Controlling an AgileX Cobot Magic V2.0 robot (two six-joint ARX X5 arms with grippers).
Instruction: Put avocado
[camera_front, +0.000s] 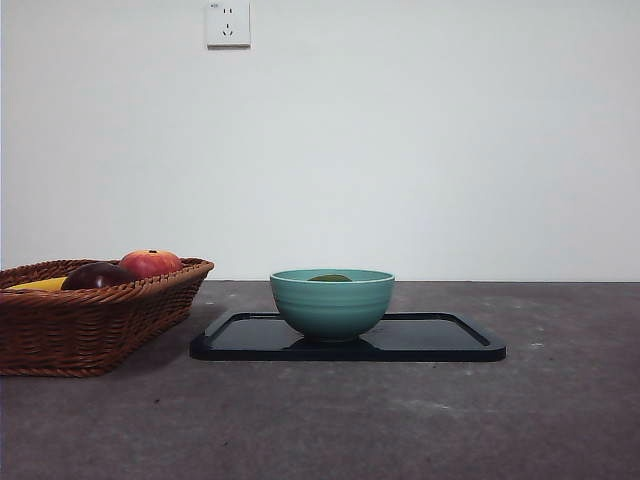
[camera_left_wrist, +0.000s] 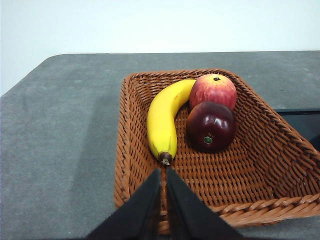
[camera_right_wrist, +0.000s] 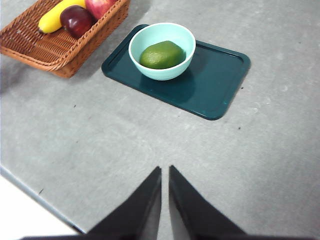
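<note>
Only avocado (camera_right_wrist: 161, 54) (unlabelled) in bowl (camera_right_wrist: 150, 36)

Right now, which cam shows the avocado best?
Right wrist view: the avocado lies fully visible inside the bowl. The front view shows only its top above the bowl's rim. The left wrist view misses it, showing just the basket.

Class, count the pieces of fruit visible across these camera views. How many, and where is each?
4. The avocado lies in the bowl on the tray. The banana, red apple and dark purple fruit lie in the basket. None seems hidden.
</note>
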